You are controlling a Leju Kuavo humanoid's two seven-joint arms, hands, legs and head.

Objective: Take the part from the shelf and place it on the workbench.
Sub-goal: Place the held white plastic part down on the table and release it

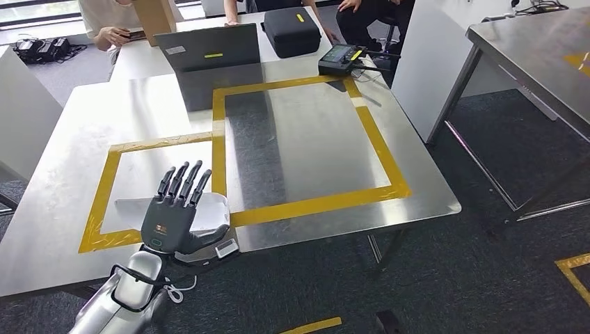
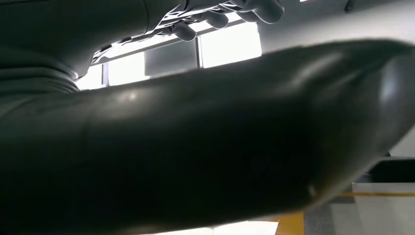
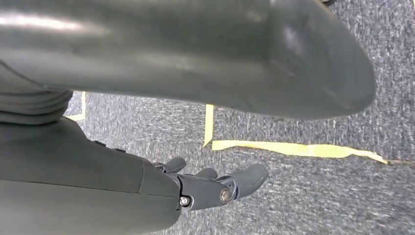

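Observation:
The part is a flat pale metal piece lying on the steel workbench, inside the small yellow-taped rectangle near the front edge. My left hand hovers over it with fingers straight and spread, and the thumb along the part's near edge. Whether the hand touches the part I cannot tell. In the left wrist view the thick thumb fills most of the picture, the fingers stand apart from it, and bright windows show between them. My right hand hangs over the carpet, fingers loosely bent, holding nothing.
A larger yellow-taped rectangle marks the bench's middle. At the far end stand an open grey laptop, a black case and a controller, with people behind them. Another steel table stands to the right. Yellow tape marks the floor.

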